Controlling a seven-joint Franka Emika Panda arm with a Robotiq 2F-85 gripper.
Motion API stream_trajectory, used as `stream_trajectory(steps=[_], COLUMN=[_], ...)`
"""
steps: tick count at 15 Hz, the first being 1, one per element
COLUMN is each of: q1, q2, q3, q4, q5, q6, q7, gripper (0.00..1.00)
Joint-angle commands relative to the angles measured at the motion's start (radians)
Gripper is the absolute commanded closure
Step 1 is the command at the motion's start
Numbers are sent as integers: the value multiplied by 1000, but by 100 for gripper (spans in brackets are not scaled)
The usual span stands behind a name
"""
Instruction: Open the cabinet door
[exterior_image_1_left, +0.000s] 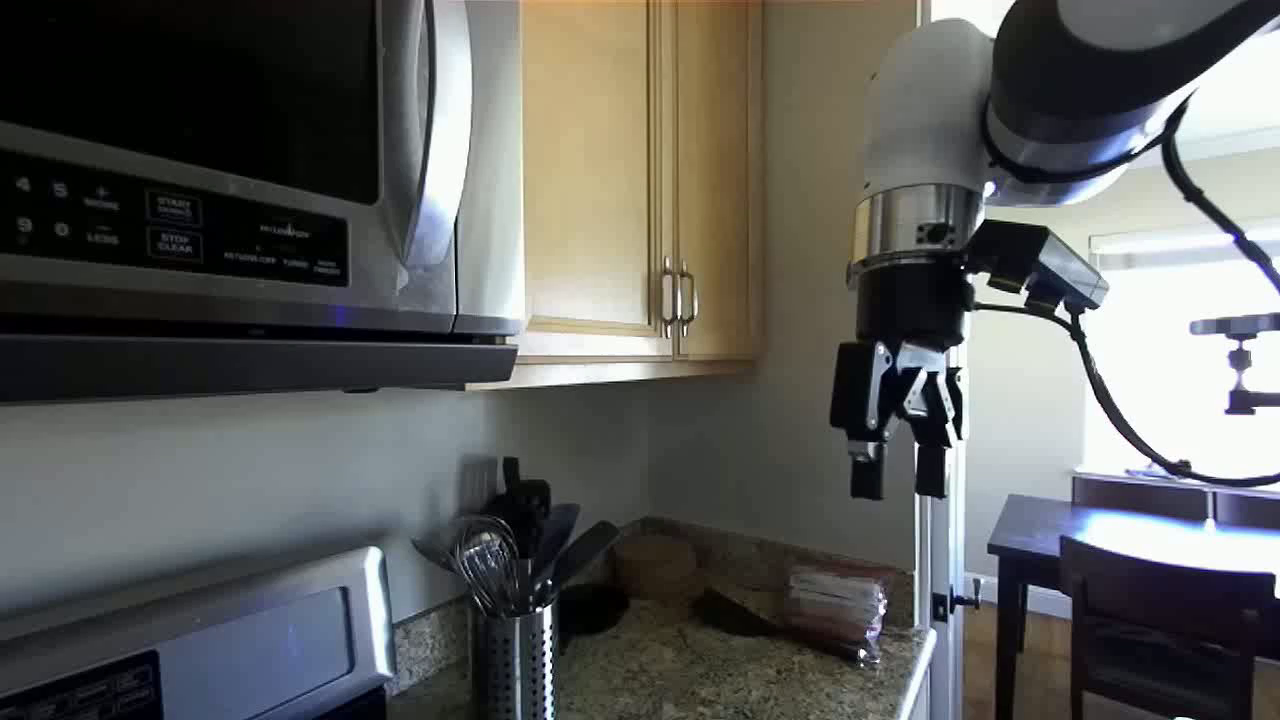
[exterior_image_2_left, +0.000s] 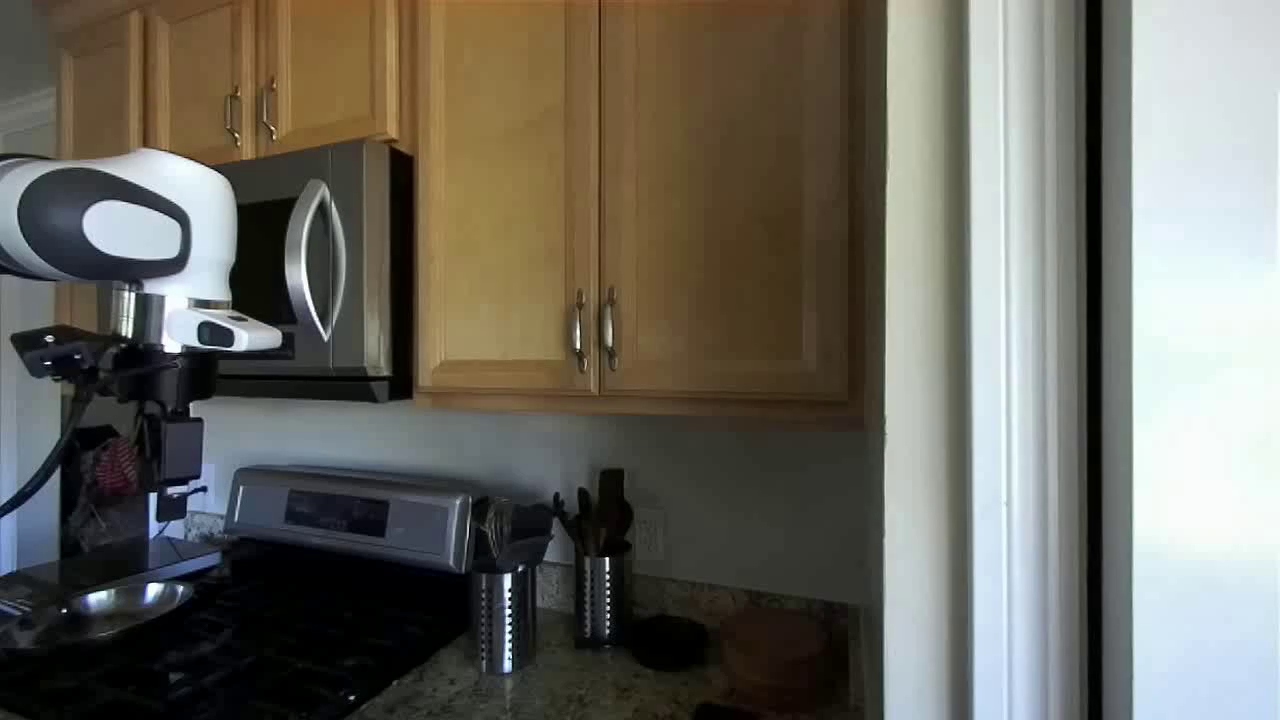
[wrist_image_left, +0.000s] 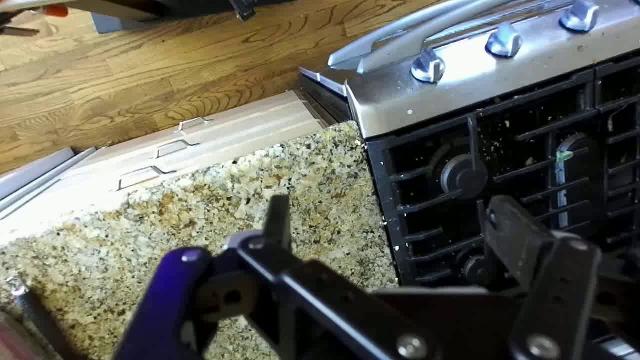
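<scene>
You see the cabinet doors (exterior_image_2_left: 510, 190) shut, above the surface (exterior_image_1_left: 690, 660) and next to the microwave (exterior_image_2_left: 362, 250): light brown wood, framed panels, slim metal handles (exterior_image_2_left: 609, 330) side by side, low on their inner edges. Your fingers (exterior_image_1_left: 867, 476) point down, spread wide, gripping nothing, well away from the doors.

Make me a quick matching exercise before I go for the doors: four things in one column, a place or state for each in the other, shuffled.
Things
1. Gripper
2. Tall cabinet doors
3. Whisk
4. Microwave

Places and states
A. Above the stove's back panel
B. Standing in a perforated metal holder
C. Open, pointing down
D. Wooden, both shut

Pairs: 1-C, 2-D, 3-B, 4-A
</scene>
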Motion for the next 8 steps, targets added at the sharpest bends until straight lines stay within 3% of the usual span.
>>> stream_trajectory(steps=[1, 8], q1=[-3, -20], q2=[0, 13], q3=[2, 5], q4=[2, 0], q5=[1, -15], q6=[-3, 21], q7=[-1, 3], gripper=[0, 0])
